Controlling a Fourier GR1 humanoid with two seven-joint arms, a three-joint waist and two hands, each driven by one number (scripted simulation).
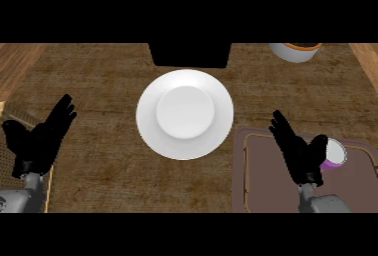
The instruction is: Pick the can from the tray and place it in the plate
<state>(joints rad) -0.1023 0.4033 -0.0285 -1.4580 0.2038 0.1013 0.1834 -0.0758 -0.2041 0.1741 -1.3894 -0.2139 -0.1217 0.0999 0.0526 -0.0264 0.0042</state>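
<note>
Can (334, 154) upright in tray (255, 175), just right of right hand (299, 152), fingers straight, not gripping; white plate (184, 114) at surface centre; left hand (40, 137) open at left edge

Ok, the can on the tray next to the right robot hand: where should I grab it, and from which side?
Grip the can round its curved side wall, not its flat end. It seems to stand upright on the tray, pale end facing up, purple body mostly hidden behind the right robot hand. That hand is open, right beside the can's left side, so closing in from the left looks simplest.
</note>
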